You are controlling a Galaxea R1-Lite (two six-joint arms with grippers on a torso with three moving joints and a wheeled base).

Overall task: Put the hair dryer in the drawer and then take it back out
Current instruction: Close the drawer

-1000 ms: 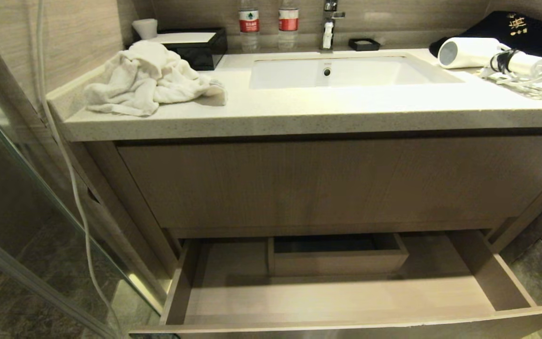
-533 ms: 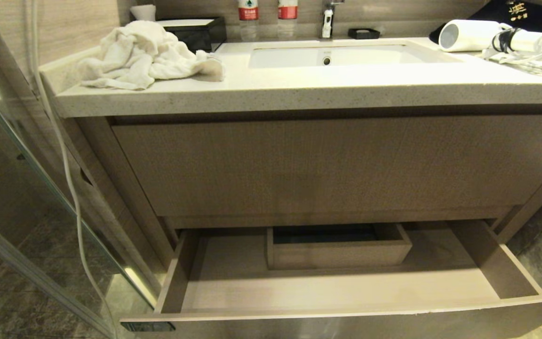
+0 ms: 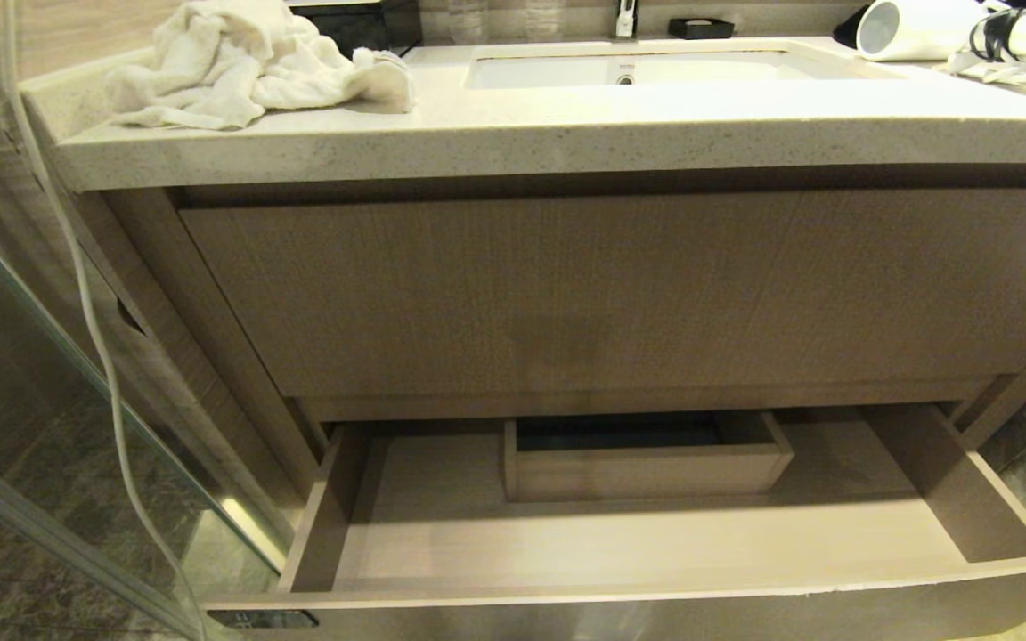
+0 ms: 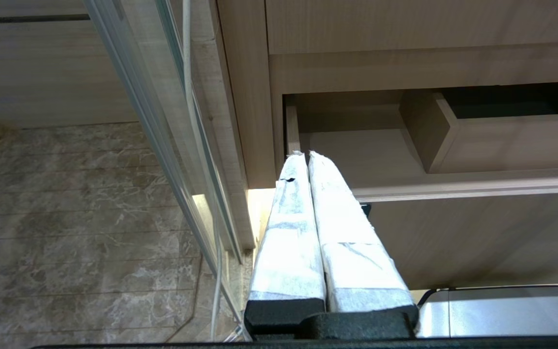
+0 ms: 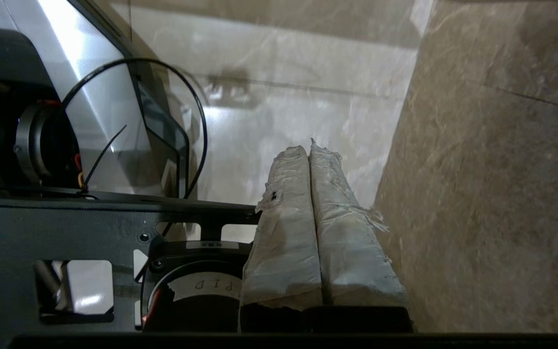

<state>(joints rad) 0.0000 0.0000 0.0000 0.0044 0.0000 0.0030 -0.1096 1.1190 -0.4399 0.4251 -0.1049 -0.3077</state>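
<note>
Showing hair dryer on counter (head view only), drawer open

Dryer on counter; drawer open, empty

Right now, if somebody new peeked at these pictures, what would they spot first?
Probably the big wooden drawer, pulled wide open at the bottom of the sink cabinet with nothing lying in it. Next, the crumpled white towel heaped on the countertop's left end, and the white hair dryer lying at the far right end. Neither gripper holds anything; the left gripper sits shut near the drawer's left corner.
</note>
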